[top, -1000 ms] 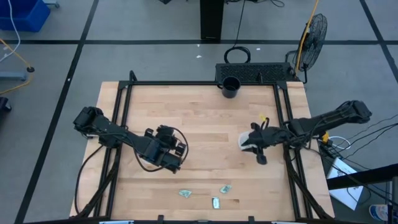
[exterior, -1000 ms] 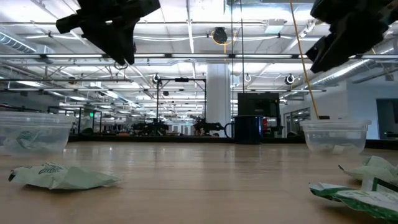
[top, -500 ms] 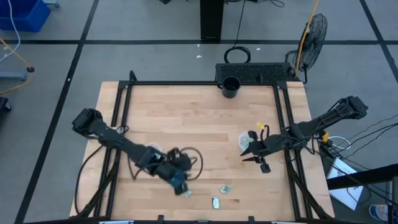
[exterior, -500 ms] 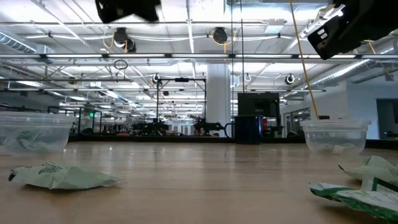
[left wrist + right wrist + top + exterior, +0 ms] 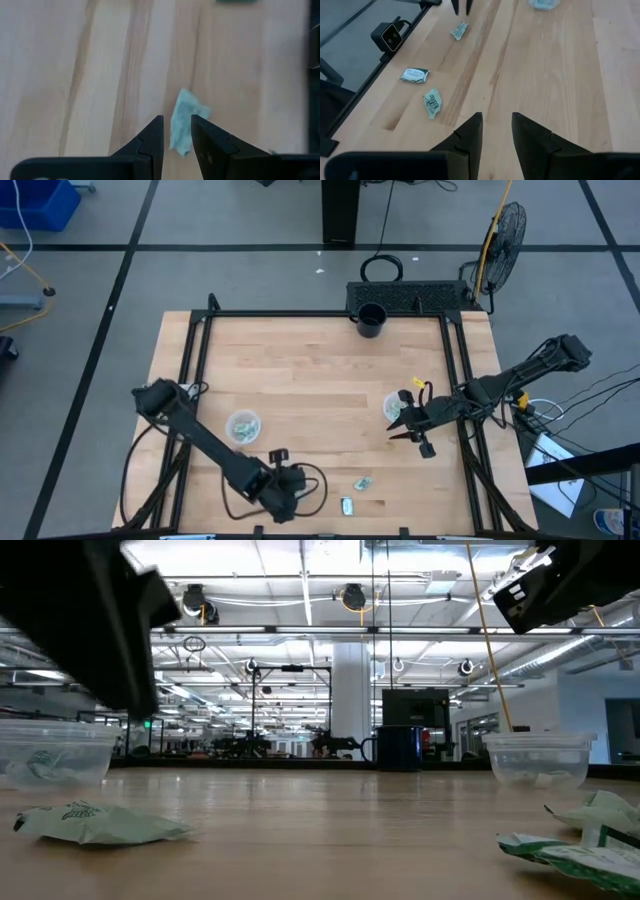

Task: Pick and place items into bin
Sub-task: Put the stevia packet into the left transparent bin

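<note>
Pale green crinkled items lie on the wooden table near its near edge. One (image 5: 186, 125) lies under my left gripper (image 5: 177, 134), which is open, pointing down above it, its fingers to either side and clear of it. The low view shows this item (image 5: 90, 823) flat on the table. Two more items (image 5: 362, 482) (image 5: 347, 505) lie to its right. My right gripper (image 5: 410, 438) is open and empty beside the right clear cup (image 5: 397, 406). The left clear cup (image 5: 243, 425) holds green pieces.
A black mug (image 5: 370, 320) stands at the table's far edge. Black frame rails (image 5: 460, 380) run along the table's sides. A small camera (image 5: 390, 35) sits at the near edge. Bare wood lies between the two cups.
My left gripper has gone from above the left clear cup toward the table's near edge and somewhat right, and now hangs over the leftmost green item. My right gripper has drawn a little toward the near edge, away from the right clear cup, then stayed still.
</note>
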